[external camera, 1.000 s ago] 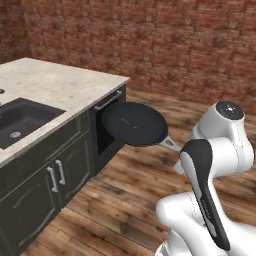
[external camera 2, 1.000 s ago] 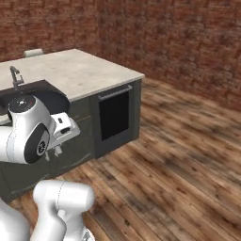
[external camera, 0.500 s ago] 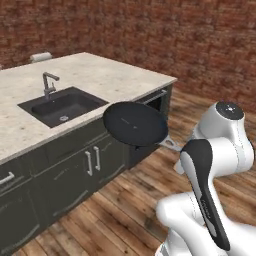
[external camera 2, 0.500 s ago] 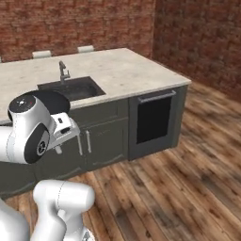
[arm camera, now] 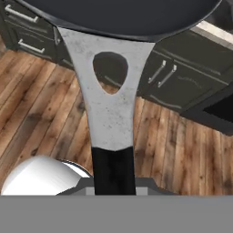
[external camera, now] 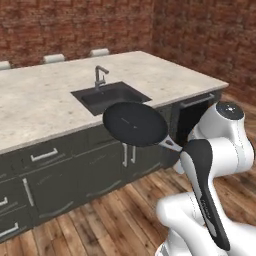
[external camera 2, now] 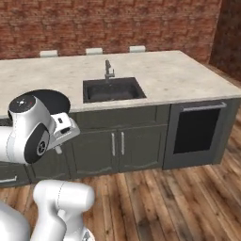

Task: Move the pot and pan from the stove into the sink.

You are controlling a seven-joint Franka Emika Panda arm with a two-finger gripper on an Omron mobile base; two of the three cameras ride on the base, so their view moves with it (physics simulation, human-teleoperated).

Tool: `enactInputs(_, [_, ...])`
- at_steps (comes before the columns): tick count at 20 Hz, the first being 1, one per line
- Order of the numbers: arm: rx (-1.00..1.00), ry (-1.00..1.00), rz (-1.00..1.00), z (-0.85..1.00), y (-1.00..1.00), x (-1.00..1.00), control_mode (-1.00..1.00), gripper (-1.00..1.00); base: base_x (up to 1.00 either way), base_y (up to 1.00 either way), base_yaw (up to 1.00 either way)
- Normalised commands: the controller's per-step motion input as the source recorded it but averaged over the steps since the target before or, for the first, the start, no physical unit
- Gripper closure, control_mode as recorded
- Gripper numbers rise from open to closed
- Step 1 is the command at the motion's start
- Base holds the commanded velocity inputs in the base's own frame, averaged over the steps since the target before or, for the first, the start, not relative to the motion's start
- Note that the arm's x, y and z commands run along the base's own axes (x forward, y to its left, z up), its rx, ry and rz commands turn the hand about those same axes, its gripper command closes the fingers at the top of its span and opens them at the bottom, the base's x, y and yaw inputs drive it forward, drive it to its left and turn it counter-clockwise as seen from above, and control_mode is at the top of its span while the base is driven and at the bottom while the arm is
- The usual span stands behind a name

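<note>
Arm: white Franka arm [external camera: 210, 165] folded at the elbow, forearm reaching toward the island, carrying the pan in the air.
Island: pale stone counter [external camera 2: 179, 75] over dark cabinets.
Sink: dark rectangular recessed basin [external camera: 111, 96] with small grey faucet [external camera: 100, 76]; nothing visible inside.
Pan: shallow round black frying pan [external camera: 135, 124] held tilted in front of the cabinets, below and just short of the sink; silver-to-black handle [arm camera: 108, 118] runs back into the gripper.
Jaws: fingertips hidden; cannot tell directly how they stand.

Brick walls [external camera 2: 141, 21], plank floor [external camera 2: 179, 197] (dark cabinets [external camera 2: 120, 143])
</note>
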Motion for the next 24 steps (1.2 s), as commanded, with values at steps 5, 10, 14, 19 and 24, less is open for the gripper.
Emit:
enactInputs(5, [0.0,0.0,0.0,0.0,0.0,0.0,1.0,1.0,-0.11,0.0,0.47])
enactInputs(10, [0.0,0.0,0.0,0.0,0.0,0.0,1.0,1.0,-0.13,0.0,0.47])
enactInputs(14, [0.0,0.0,0.0,0.0,0.0,0.0,1.0,1.0,-0.14,0.0,0.34])
enactInputs(19, [0.0,0.0,0.0,0.0,0.0,0.0,1.0,1.0,0.0,-0.06,0.01])
enactInputs(24, [0.0,0.0,0.0,0.0,0.0,0.0,1.0,1.0,0.0,-0.57,0.05])
